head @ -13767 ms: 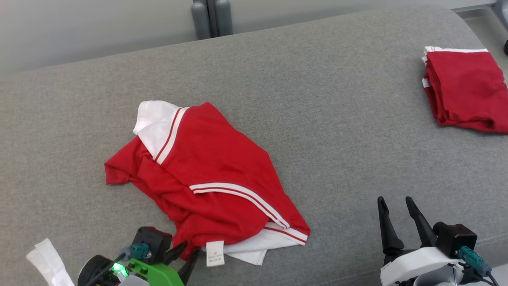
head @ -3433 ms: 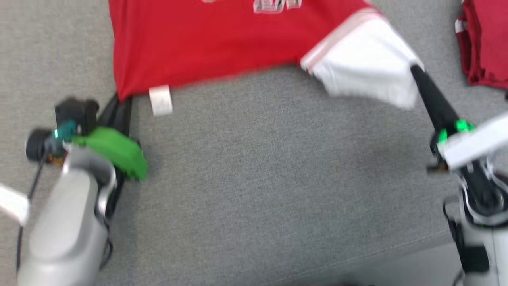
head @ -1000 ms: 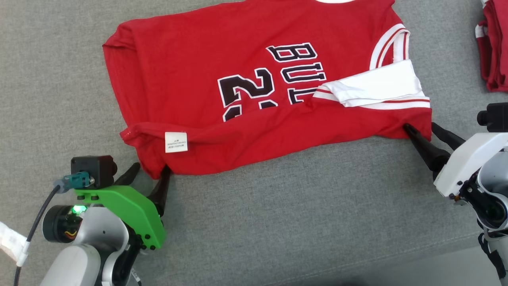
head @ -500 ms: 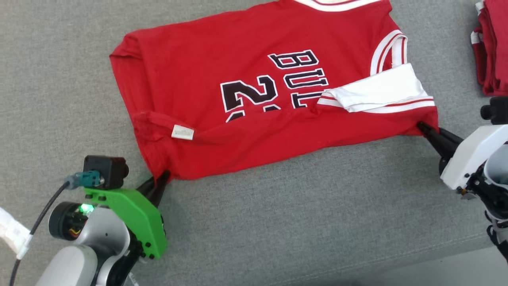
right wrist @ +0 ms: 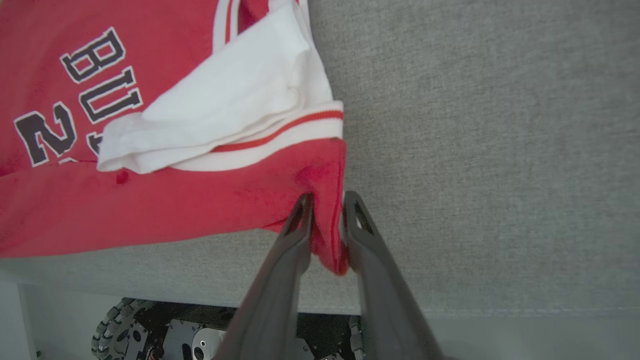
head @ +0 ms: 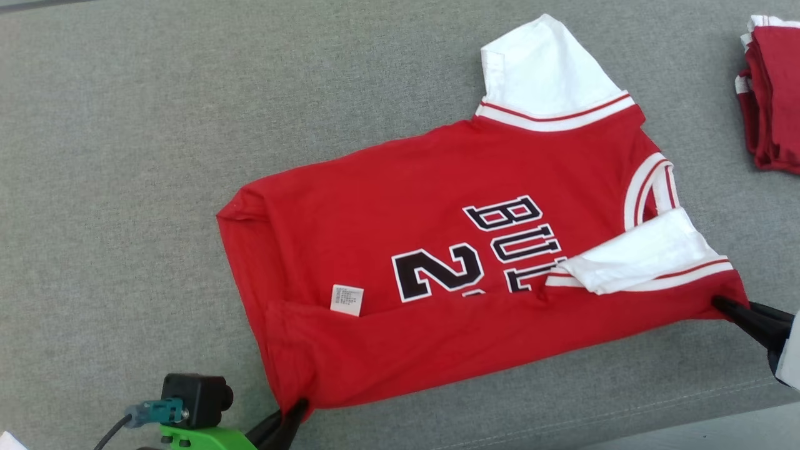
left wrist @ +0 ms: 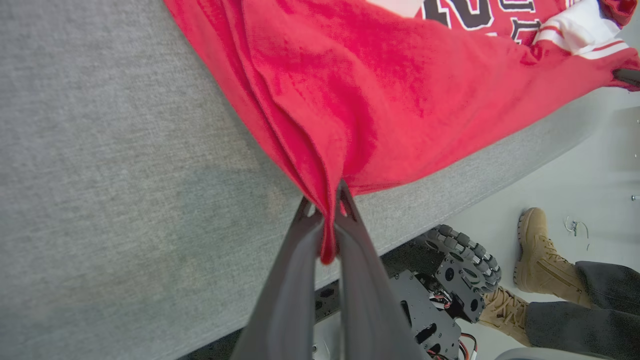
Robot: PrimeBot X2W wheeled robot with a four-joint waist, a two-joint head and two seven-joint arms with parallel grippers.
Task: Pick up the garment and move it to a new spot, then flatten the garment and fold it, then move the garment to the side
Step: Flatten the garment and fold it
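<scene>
2 tools (left wrist: 325, 197) (right wrist: 327, 197) tight on garment (head: 375, 219) corners

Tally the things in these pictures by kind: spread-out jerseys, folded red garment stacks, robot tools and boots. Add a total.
Spread-out jersey: 1
Folded red garment stack: 1
Tools, left tool and right tool: 2
Tan boots: 2
Total: 6

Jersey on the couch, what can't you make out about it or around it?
Lettering on jersey, head view: lower part covered by its folded-over edge and white sleeve.
Care label, head view: print too small.
Folded red garment, head view: cut off by right edge.
Person, left wrist view: boots and trouser legs, rest cut off.
</scene>
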